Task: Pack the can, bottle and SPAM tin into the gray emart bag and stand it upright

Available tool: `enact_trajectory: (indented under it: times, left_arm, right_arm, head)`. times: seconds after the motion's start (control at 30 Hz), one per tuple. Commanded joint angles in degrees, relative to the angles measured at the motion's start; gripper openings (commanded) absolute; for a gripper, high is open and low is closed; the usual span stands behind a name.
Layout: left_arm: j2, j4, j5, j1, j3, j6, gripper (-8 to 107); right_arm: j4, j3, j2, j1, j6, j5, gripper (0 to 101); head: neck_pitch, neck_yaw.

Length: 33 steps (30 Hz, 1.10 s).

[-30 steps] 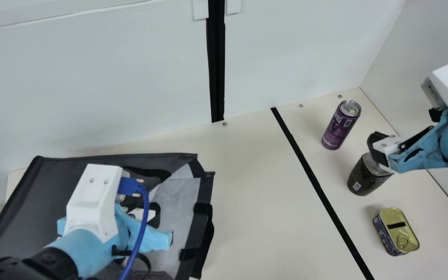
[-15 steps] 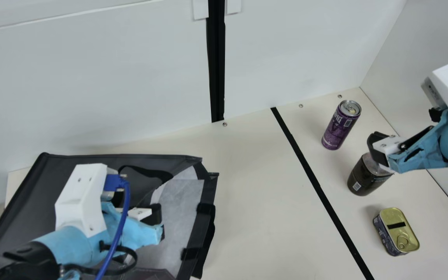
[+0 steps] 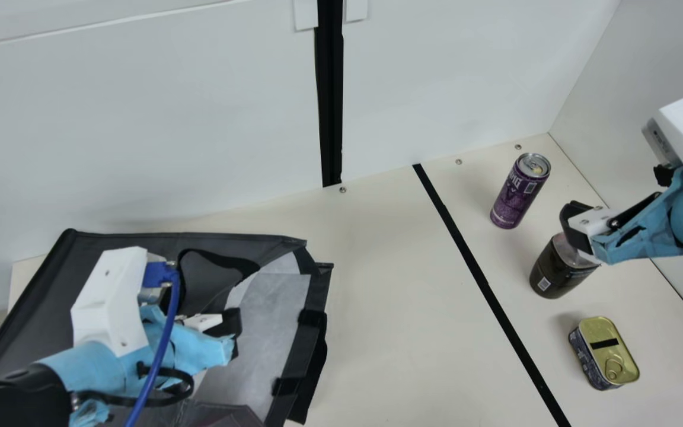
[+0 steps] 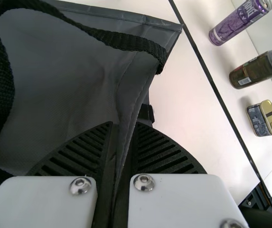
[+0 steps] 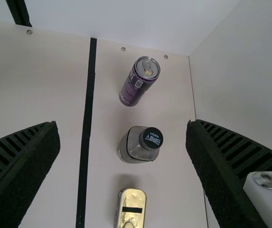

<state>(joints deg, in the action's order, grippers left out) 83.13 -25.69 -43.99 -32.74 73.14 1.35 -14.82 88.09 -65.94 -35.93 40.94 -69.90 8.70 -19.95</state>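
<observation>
While the gray emart bag, seemingly limp and light, lies by the left edge of the table, the left pincer clamps its rim. Towards the right edge, the likely slippery can and heavier-looking bottle suit a mid-body grip, the stiff SPAM tin its long sides; the right pincer is spread wide.

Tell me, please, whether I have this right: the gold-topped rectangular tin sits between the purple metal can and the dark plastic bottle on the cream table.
Not quite: the bottle sits between the can and the tin, as the main view shows; all three are on the table.
</observation>
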Motion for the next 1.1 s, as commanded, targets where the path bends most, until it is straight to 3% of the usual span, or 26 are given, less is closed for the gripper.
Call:
enact_trajectory:
  times: [0.0,1.07]
  left_arm:
    - [0.1,-0.1,0.2,0.2,-0.1,-0.1,-8]
    - [0.1,-0.1,0.4,0.5,-0.4,-0.1,-8]
  right_arm:
    - [0.0,0.0,0.0,0.0,0.0,0.0,95]
    - [0.0,0.0,0.0,0.0,0.0,0.0,95]
  head:
    - [1.3,0.0]
    - [1.3,0.0]
